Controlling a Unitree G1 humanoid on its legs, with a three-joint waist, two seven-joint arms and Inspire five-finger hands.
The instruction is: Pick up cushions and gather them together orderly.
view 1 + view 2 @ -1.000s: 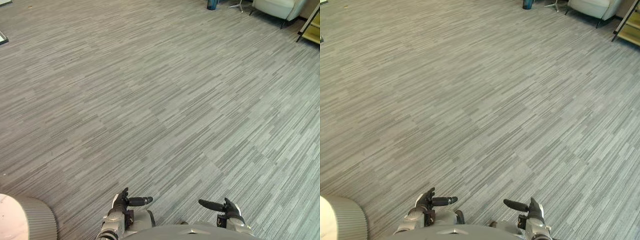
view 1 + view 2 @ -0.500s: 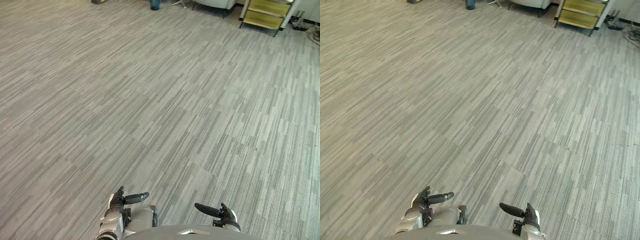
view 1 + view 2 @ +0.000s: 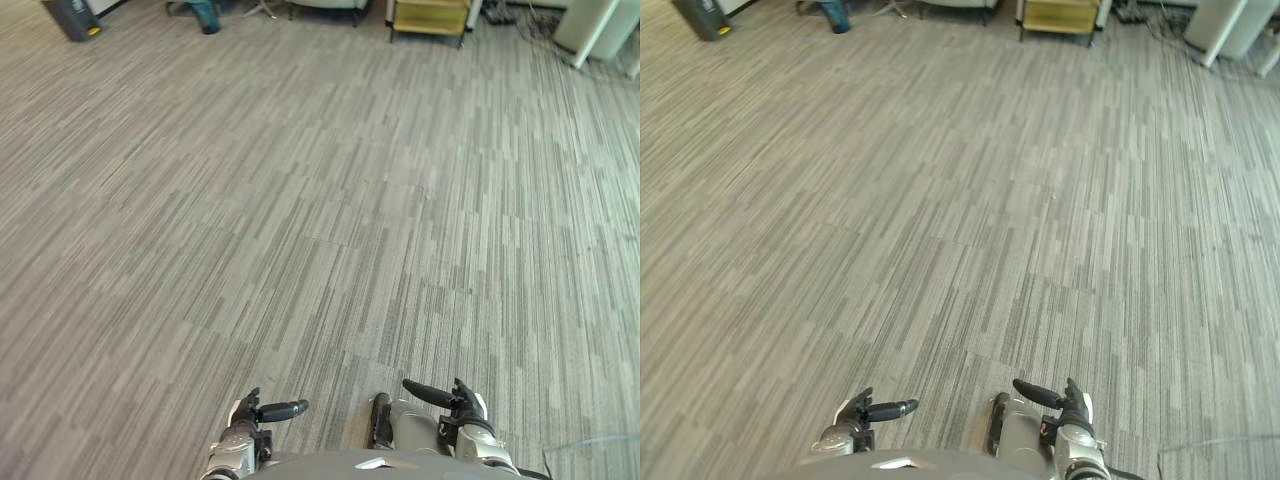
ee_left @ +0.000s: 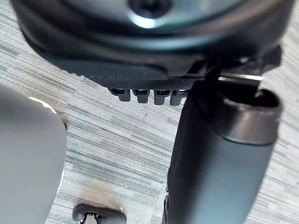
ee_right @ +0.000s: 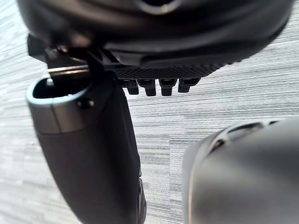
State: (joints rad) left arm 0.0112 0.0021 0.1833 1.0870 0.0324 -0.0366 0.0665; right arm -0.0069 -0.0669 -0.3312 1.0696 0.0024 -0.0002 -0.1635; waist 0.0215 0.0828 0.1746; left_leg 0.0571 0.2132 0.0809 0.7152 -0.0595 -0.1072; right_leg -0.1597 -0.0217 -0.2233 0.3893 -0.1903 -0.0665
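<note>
My left hand (image 3: 245,412) hangs low at the bottom edge of the left eye view, thumb pointing inward, fingers relaxed and holding nothing. My right hand (image 3: 462,408) mirrors it a little to the right, also open and empty. In the left wrist view the thumb (image 4: 219,158) stands out beside a short row of fingertips (image 4: 145,95), with only grey carpet past them. The right wrist view shows the same, its thumb (image 5: 88,158) over bare carpet. Both hands hover above the striped grey carpet floor (image 3: 320,220).
At the far edge of the floor stand a yellow shelf cart (image 3: 432,15), a dark bin (image 3: 72,17) at the far left, a teal object (image 3: 205,14) and white furniture (image 3: 590,25) at the far right. Wide open carpet lies between them and me.
The camera has turned to the right, so the whole scene slid leftward. A pale round ribbed thing at the lower left a second ago has left the picture. Both hands keep their pose.
</note>
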